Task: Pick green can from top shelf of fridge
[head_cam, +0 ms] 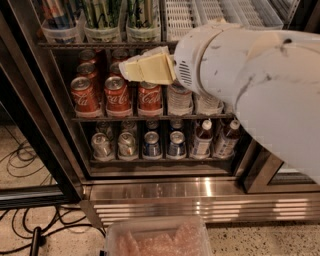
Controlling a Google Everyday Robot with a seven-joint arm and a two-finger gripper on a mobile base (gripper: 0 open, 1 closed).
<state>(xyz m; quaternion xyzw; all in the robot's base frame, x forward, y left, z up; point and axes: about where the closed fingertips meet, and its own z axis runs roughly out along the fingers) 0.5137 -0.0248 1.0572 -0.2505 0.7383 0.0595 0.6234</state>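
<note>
My arm (260, 75) reaches leftward across the fridge (45, 125), with my hand (131, 70) in front of the red Coca-Cola cans (117, 95), just under the top shelf (100, 45). Whether it is clenched or released, I cannot tell. The green can (101, 14) stands in a bin near that shelf's left edge.

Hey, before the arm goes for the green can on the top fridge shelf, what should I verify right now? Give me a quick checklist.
1. Target in view: ok; the green can stands in a clear bin on the top shelf.
2. Hand height: not ok; the hand hangs in front of the red cans, below that shelf.
3. Depth into the fridge: cannot tell from this one view.
4. Can's lid visible: not ok; the picture edge cuts it off.
5. Room beside target: not ok; a second green can stands close alongside.
</note>
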